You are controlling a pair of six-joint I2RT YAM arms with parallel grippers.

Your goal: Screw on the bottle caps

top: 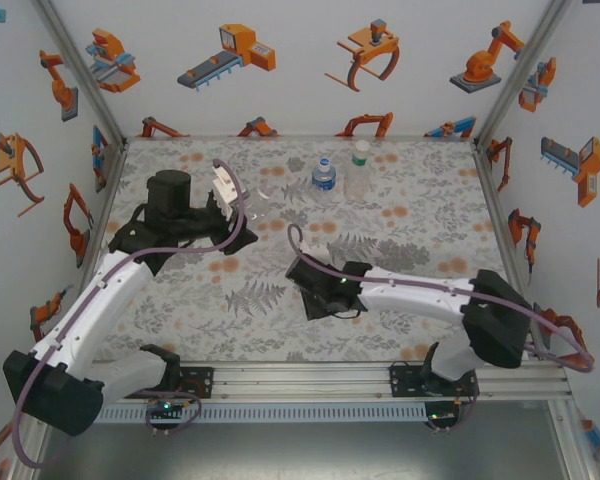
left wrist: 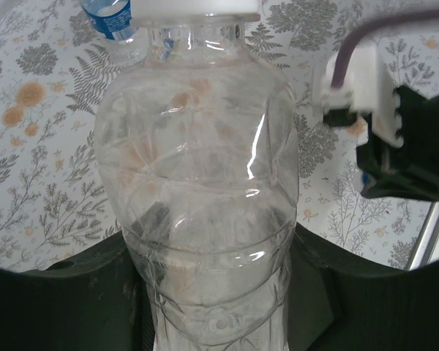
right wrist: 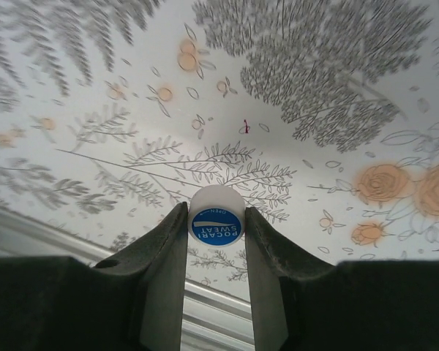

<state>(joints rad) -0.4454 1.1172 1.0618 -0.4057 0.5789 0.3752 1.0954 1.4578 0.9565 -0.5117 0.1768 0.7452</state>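
At ten o'clock on the floral mat [top: 420, 300], the left gripper [top: 245, 213] clamps the clear unlabelled bottle [left wrist: 205, 190], seemingly to steady it for capping, while the right gripper [right wrist: 216, 214], nearer six o'clock, pinches a white Pocari Sweat cap [right wrist: 216, 221].

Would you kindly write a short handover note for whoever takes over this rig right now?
Left gripper: shut on the clear unlabelled bottle, a white part at its neck; whether it is capped tight is unclear.
Right gripper: shut on a white Pocari Sweat cap.
Blue-label bottle and pale bottle stand upright at the far side; the pale one looks green-capped.
Left to do: screw the held cap onto its bottle, probably the clear unlabelled one, then check the others.
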